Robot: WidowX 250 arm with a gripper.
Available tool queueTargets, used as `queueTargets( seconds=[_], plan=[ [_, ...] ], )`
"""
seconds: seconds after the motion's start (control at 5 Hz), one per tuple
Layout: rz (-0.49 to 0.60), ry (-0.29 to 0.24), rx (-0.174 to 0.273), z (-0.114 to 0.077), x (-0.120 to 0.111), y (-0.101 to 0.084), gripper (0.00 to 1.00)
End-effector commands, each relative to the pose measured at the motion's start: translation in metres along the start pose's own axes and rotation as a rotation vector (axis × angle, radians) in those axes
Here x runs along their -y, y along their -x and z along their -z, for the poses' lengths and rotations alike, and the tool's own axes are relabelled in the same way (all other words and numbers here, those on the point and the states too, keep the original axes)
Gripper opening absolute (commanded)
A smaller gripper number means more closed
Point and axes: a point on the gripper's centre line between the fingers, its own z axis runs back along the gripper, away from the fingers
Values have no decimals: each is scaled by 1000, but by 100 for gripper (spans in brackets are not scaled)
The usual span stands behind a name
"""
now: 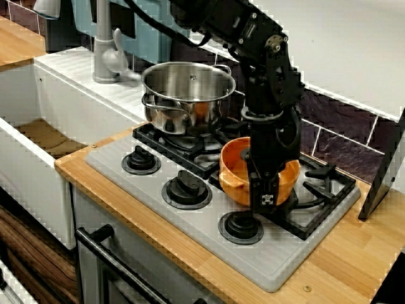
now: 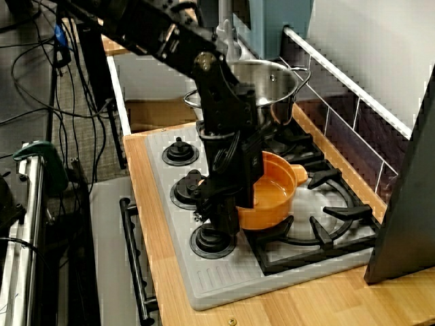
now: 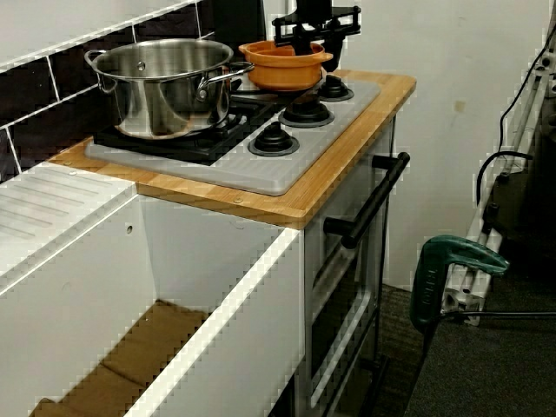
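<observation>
**Camera stations.** We show the hob [image 1: 272, 259] from three fixed stations. The view from the front stands raised off the front-right corner, close in, and looks down across the burners to the tiled wall [image 1: 342, 136]. The view from the hob end, equally near, looks down along the counter toward the sink [image 2: 153, 78]. The view from the sink end sits lower and farther back, facing the opposite way. All three share the steel pot [image 1: 188, 88] and orange bowl [image 1: 231, 174].

I see bright, even light, all views. Glare on steel pot [image 1: 183, 101], small shine inside orange bowl [image 2: 272, 197]. Soft shadows. Edges jagged, blocky. Mostly sharp.
</observation>
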Motion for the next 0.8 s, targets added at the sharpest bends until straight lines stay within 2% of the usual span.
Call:
queueTargets(
  seconds=[0.0, 0.2, 0.4, 0.6],
  plan=[
    [20, -16, 48, -31, 14, 24, 0],
    [14, 9, 81, -57, 9, 23, 0],
    [5, 46, 124, -98, 1, 23, 0],
    [7, 29, 144, -122, -3, 21, 0]
  ],
)
